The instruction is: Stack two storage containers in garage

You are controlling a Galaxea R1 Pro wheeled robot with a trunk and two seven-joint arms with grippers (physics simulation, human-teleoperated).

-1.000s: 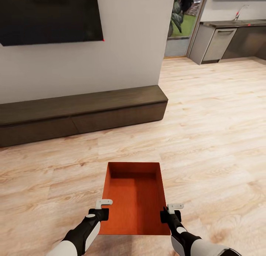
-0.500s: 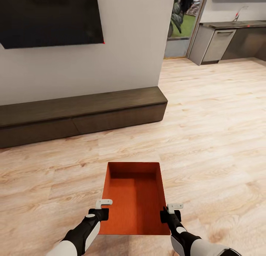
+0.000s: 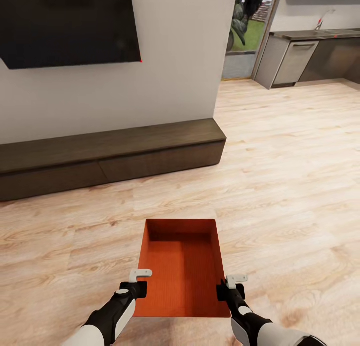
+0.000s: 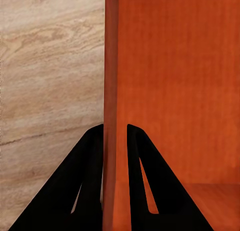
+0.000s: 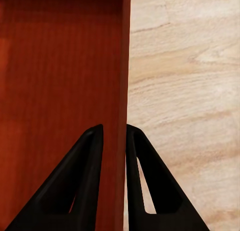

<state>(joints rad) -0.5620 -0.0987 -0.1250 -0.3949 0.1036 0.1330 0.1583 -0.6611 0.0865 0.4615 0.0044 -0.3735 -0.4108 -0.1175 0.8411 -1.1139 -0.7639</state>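
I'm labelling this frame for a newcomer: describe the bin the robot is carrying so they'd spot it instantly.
Below the long low dark-brown cabinet, over the light wood-plank flooring, sits an orange-red rectangular topless storage container. The left gripper and right gripper clamp its side walls, and it is the only red thing there.

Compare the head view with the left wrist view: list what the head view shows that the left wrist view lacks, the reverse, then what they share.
Head view: the whole storage container held between the left claw and the right claw, plus the TV screen, the low cabinet and a kitchen counter beyond.

Left wrist view: up close, the left claw's two black fingers straddle the container's thin side wall, one inside, one outside.

Shared: the orange-red container, the left claw and the light wood-plank floor.
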